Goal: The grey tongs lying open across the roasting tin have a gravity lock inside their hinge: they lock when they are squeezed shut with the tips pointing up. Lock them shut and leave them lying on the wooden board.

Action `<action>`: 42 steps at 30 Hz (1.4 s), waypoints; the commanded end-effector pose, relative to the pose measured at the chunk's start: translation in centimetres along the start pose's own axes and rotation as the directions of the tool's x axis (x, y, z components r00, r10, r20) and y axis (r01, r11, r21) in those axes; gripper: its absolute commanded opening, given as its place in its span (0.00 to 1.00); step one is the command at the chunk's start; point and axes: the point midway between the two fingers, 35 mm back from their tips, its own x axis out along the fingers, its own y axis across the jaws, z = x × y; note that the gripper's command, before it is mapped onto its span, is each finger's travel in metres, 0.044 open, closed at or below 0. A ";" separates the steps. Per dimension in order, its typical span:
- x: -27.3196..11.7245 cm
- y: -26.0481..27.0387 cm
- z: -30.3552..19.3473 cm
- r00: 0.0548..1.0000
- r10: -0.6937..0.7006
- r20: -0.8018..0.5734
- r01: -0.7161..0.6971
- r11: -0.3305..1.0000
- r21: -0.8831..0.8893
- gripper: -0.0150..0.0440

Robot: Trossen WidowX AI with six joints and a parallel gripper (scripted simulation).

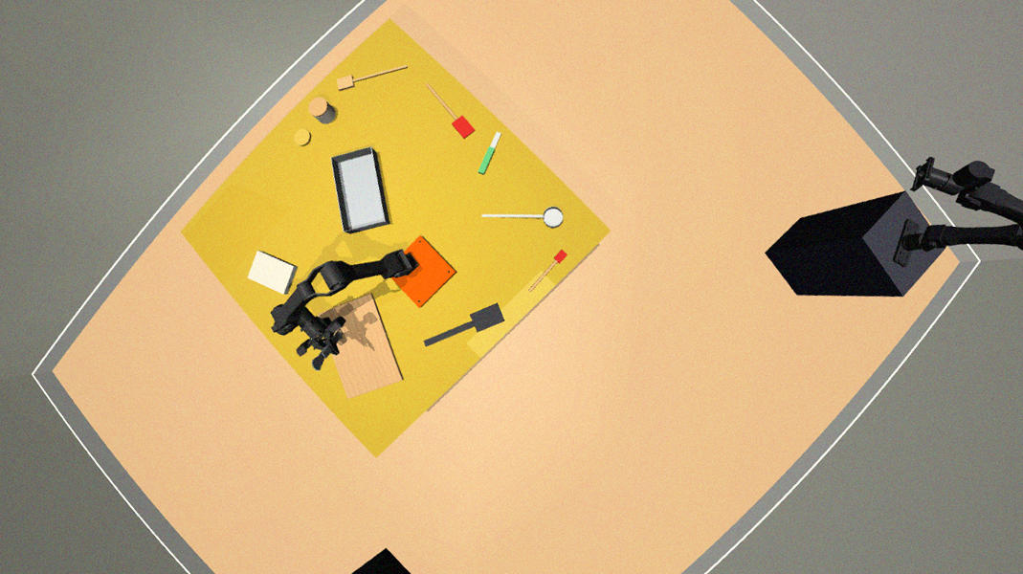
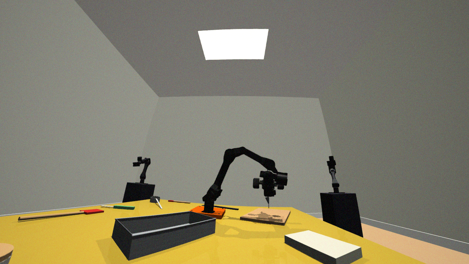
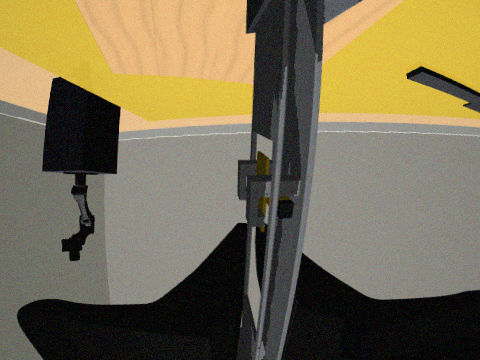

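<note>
Since the black parallel-jaw gripper is clenched on the grey metal-looking tongs, they're off the roasting tin & up in the air w/ the arm. The dark grey rectangular roasting tin is well apart from the fingers; the pale wooden board is below & beside them.

The long, narrow tong arms run between the fingers, nearly side by side in the wrist view. Whether the lock's caught, can't tell; nor can I say for sure which end is the tips.

Prob. light but stiff lengthwise, springy across the hinge, & smooth enough to pivot in the grip if an end catches. Best hold: across both arms, approx. mid-length, pads flat on the outer faces, so one squeeze shuts them & the ends don't swing much. Keep the squeeze w/ tips up until latched, then lay 'em flat on the board; let go too early & they'd likely spring open.
</note>
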 end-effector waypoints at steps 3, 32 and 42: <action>-0.1 0.0 -0.4 1.000 0.006 -0.009 -0.006 1.000 -0.015 0.00; 3.2 -0.8 -0.1 0.649 -0.126 0.751 0.094 0.992 0.085 0.00; 2.8 -0.1 -1.8 0.402 -0.006 0.916 0.008 1.000 0.004 0.00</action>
